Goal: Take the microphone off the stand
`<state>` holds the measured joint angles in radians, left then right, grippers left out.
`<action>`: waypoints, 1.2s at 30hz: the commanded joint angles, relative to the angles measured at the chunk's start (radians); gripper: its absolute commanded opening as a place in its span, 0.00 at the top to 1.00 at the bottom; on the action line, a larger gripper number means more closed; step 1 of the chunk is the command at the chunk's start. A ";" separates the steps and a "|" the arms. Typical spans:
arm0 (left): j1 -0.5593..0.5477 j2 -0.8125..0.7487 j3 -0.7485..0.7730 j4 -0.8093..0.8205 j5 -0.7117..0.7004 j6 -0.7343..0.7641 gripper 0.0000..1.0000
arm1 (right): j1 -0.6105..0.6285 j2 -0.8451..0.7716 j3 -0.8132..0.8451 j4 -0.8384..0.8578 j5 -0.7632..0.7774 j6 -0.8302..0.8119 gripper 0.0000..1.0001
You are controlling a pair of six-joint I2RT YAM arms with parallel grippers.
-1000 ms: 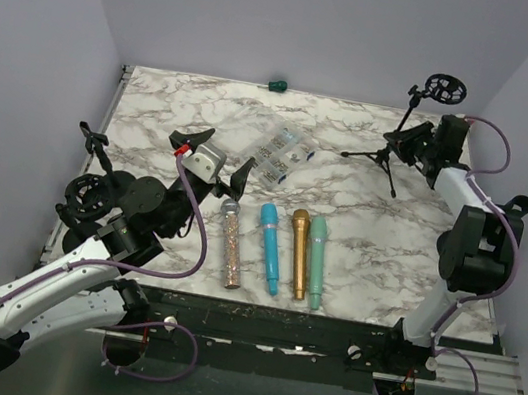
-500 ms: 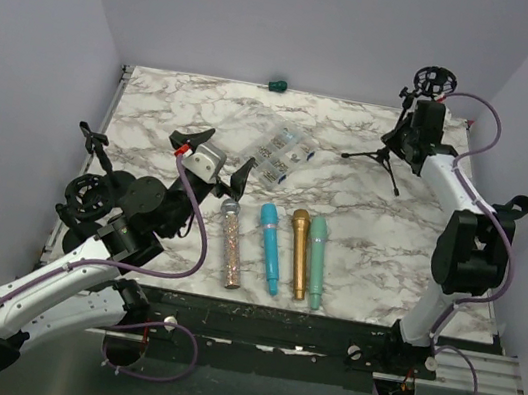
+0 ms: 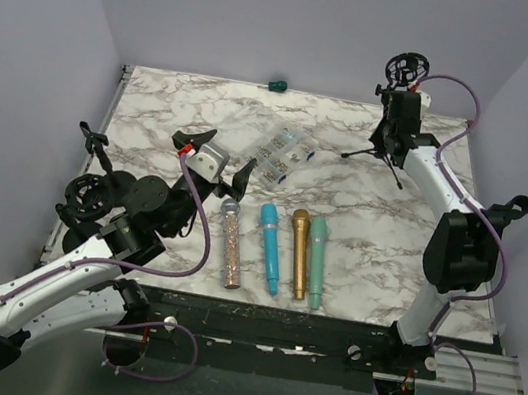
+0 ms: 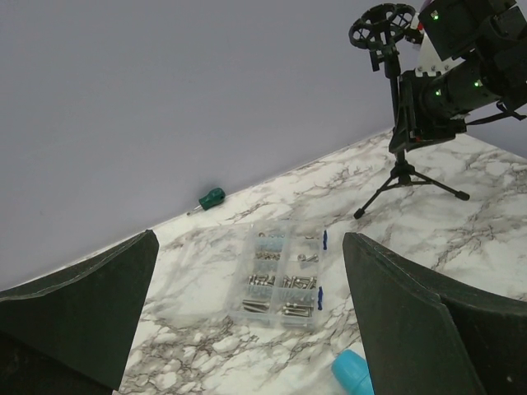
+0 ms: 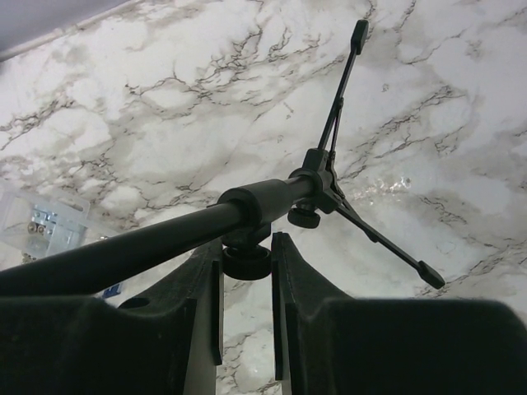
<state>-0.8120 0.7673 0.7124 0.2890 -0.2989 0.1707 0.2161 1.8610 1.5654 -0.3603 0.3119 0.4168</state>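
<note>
There are four handheld microphones near the worktop's (image 3: 178, 102) near edge (glitter microphone (image 3: 232, 248), blue microphone (image 3: 269, 249), gold microphone (image 3: 298, 254), mint microphone (image 3: 316, 260)), two black stands (tripod stand (image 3: 385, 155), left-edge stand (image 3: 92, 197)), one clear screw organizer (image 3: 285, 152) and one green screwdriver (image 3: 277, 84).

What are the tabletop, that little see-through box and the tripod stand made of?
Tabletop: looks like white marble with grey veins, though it could be a printed laminate. Box: clear plastic, since small metallic parts show through it. Tripod stand: matte black, probably a metal tube with plastic knobs; hard to tell.
</note>
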 commanded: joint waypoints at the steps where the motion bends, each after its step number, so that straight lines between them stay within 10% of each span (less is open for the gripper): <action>1: -0.003 -0.002 0.028 0.001 0.017 -0.004 0.01 | -0.036 0.022 -0.054 -0.015 -0.060 0.011 0.99; 18: -0.003 -0.018 0.029 0.002 0.019 -0.007 0.02 | -0.095 -0.059 -0.204 0.138 -0.148 0.089 0.70; 26: -0.003 -0.007 0.029 0.002 0.022 -0.010 0.02 | -0.095 -0.131 -0.208 0.119 -0.173 0.081 0.30; 36: -0.003 0.004 0.032 -0.002 0.027 -0.017 0.01 | -0.102 -0.327 -0.255 0.106 -0.129 0.094 0.11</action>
<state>-0.8120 0.7704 0.7124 0.2886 -0.2970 0.1692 0.1177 1.6245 1.3201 -0.2409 0.1650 0.5091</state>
